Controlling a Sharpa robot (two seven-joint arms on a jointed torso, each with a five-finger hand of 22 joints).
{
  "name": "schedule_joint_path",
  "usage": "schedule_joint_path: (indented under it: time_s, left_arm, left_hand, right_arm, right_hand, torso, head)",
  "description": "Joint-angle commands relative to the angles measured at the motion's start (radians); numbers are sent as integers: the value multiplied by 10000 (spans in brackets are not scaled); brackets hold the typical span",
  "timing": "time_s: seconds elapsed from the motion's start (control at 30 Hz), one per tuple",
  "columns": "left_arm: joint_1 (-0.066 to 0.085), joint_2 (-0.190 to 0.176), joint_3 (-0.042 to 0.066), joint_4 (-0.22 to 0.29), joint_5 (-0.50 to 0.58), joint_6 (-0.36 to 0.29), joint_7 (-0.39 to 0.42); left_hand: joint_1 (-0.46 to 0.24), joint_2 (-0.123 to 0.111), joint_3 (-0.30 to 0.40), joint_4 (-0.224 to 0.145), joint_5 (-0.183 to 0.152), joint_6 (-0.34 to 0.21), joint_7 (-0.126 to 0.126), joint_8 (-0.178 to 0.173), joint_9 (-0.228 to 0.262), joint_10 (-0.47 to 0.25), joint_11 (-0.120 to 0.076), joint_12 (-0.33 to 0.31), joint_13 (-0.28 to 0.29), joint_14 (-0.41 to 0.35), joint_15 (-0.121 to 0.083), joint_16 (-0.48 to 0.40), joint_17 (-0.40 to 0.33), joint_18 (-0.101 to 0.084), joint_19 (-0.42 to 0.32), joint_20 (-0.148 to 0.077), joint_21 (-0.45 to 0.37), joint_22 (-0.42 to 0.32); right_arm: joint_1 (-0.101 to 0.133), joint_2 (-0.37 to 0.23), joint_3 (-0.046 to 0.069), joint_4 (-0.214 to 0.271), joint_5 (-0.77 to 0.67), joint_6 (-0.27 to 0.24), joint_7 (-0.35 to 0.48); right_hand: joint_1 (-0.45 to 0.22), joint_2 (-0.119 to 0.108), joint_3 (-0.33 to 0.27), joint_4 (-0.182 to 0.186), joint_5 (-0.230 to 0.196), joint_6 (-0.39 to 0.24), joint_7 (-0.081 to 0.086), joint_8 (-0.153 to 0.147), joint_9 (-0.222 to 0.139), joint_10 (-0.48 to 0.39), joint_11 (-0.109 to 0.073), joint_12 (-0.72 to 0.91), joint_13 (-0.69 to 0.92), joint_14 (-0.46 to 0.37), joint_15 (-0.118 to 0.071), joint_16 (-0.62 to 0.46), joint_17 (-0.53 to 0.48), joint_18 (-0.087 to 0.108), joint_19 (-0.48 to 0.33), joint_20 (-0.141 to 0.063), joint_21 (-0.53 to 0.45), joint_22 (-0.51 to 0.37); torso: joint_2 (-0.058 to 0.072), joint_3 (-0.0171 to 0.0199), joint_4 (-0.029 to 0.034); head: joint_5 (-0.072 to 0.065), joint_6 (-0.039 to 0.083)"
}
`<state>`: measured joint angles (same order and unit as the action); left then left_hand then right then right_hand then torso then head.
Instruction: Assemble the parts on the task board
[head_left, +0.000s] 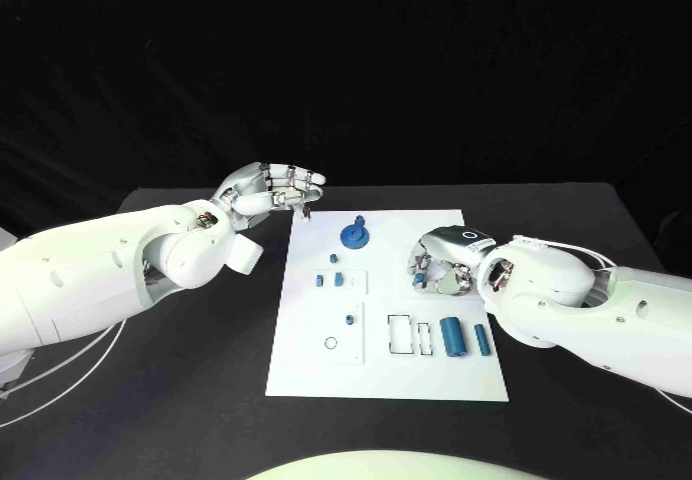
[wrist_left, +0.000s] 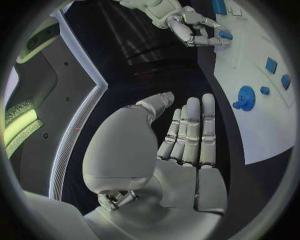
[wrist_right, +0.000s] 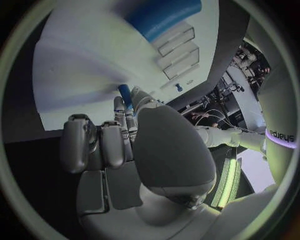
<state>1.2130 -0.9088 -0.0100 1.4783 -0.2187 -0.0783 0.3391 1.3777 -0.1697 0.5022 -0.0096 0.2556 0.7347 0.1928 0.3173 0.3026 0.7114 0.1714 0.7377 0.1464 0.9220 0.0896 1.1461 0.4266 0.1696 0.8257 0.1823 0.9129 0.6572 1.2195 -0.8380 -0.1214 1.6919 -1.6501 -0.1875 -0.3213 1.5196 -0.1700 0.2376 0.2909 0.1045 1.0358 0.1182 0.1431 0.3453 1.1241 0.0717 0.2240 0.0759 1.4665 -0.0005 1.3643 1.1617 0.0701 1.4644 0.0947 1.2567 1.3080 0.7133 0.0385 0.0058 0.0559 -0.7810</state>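
Observation:
The white task board (head_left: 389, 370) lies in the middle of the black table. On it are a blue gear (head_left: 355, 236), small blue blocks (head_left: 329, 281) and two blue cylinders (head_left: 467, 338) beside empty rectangular slots (head_left: 411, 335). My right hand (head_left: 440, 265) rests low over the board's right-middle and pinches a small blue part (wrist_right: 125, 92) at its fingertips; the part (wrist_left: 226, 35) also shows in the left wrist view. My left hand (head_left: 274, 190) hovers above the board's far left corner. Its fingers (wrist_left: 190, 130) are straight and hold nothing. The gear (wrist_left: 245, 97) lies to their right.
One small round hole sits in the board's left half. Bare black table (head_left: 173, 400) surrounds the board on all sides. Both white forearms reach in low over the table's left and right sides.

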Motion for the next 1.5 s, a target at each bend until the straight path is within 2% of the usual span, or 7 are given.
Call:
schedule_joint_path:
  time_s: [0.03, 0.3, 0.47, 0.5, 0.77, 1.03, 1.5]
  left_arm:
    - [6, 9, 9, 18, -20, 161, 32]
    - [6, 3, 9, 19, 3, 187, 8]
    - [6, 2, 9, 18, 9, 201, -2]
    - [6, 3, 9, 15, 10, 203, -3]
    - [6, 13, 9, 1, 9, 195, -6]
    - [6, 38, 9, -19, -10, 187, -4]
    - [6, 62, 8, -37, -54, 143, 11]
  left_hand:
    - [124, -1, -13, -48, 22, -75, 458, 36, 17, -93, 6, -20, -11, -52, 43, -65, -10, 143, -10, 22, -48, 2]
    - [124, -1, -13, -48, 22, -75, 458, 36, 17, -93, 6, -20, -11, -52, 43, -65, -10, 143, -10, 22, -48, 2]
    - [122, 15, -13, -45, 24, -80, 462, 61, 20, -91, 7, -10, -15, -54, 44, -66, -13, 143, -14, 23, -43, 6]
    - [122, 15, -13, -45, 24, -80, 462, 61, 20, -91, 7, -10, -15, -54, 44, -66, -13, 143, -14, 23, -43, 6]
    - [122, 15, -13, -45, 24, -80, 462, 61, 20, -91, 7, -10, -15, -54, 44, -66, -13, 143, -14, 23, -43, 6]
    - [132, 24, -10, -50, 27, -85, 462, 76, 21, -91, 7, -4, -19, -56, 43, -67, -16, 144, -17, 23, -39, 10]
    - [123, 29, -14, -44, 24, -101, 467, 87, 20, -96, 11, -1, -23, -56, 46, -67, -19, 143, -20, 24, -35, 13]
  right_arm:
    - [-15, 10, -1, 14, -78, -139, 154]
    - [-33, 21, -3, -8, -83, -176, 54]
    - [-52, 32, -3, -11, -194, -362, -83]
    - [-57, 34, -3, -7, -242, -420, -123]
    - [-71, 0, -4, 82, -360, -692, -182]
    - [-67, -111, 0, 343, -274, -1045, -69]
    - [73, -295, 45, 1381, 9, -1866, 301]
  right_hand:
    - [-122, -11, 95, -1, -8, 54, -2, 14, -15, 94, -4, -80, -19, 282, -49, 47, 20, -130, 288, -71, 39, 1483]
    - [-91, 1, 287, -23, 19, 101, -9, 11, -21, 191, -26, -161, -20, 290, -71, 56, 36, -128, 288, -94, 27, 1486]
    - [422, 207, 1438, -203, 84, 703, -113, 357, 166, 891, -208, -266, 60, 311, -228, 79, 82, -202, 405, -213, 432, 1665]
    - [446, 213, 1802, -326, 290, 854, -152, 536, 307, 1178, -279, -295, 118, 313, -292, 82, 95, -223, 436, -254, 548, 1720]
    - [80, 14, 2774, -812, 92, 730, -158, 954, 809, 1643, -352, -580, 281, 351, -361, 163, 238, -266, 487, -317, 777, 1852]
    - [-143, -76, 3018, -968, 47, 685, -174, 1101, 988, 1775, -373, -658, 356, 342, -381, 152, 215, -273, 495, -329, 817, 1883]
    - [-215, -114, 3165, -1092, 23, 652, -172, 1175, 1085, 1833, -386, -709, 399, 317, -401, 104, 134, -284, 508, -336, 875, 1912]
  torso:
    - [-2, -1, -4]
    - [0, 1, -2]
    - [0, 2, 2]
    - [-5, 2, 3]
    - [-8, -4, 3]
    - [-14, -20, 0]
    - [0, -3, -14]
  head:
    - [6, -5]
    - [-13, -14]
    - [-14, -19]
    - [-16, -21]
    - [-16, -27]
    - [-19, -5]
    - [77, -16]
